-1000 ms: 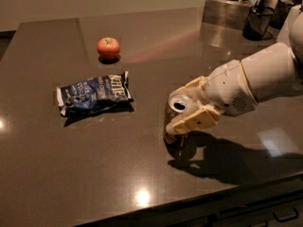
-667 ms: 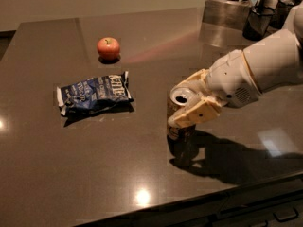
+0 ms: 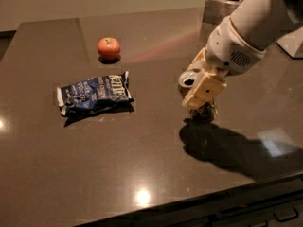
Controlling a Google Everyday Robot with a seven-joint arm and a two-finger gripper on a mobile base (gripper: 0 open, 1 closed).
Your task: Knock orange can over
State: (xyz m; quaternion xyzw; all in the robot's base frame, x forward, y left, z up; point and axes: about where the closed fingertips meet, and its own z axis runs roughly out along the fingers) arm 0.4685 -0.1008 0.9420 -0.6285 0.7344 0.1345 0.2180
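The orange can [image 3: 190, 81] is near the middle right of the dark table, leaning with its silver top toward the left. Its lower part [image 3: 204, 111] shows below the gripper, right above its shadow. My gripper [image 3: 202, 79] has one cream finger in front of the can and the other behind it, closed on the can's body. The white arm comes in from the upper right. I cannot tell whether the can's base touches the table.
A red-orange apple [image 3: 109, 48] sits at the back left. A dark blue chip bag [image 3: 94, 94] lies left of the can. A metal container [image 3: 218, 8] stands at the back right. The table's front edge [image 3: 199, 202] runs along the bottom.
The gripper and the can between its fingers have moved up and to the right, away from the front edge. The apple and chip bag have not moved.
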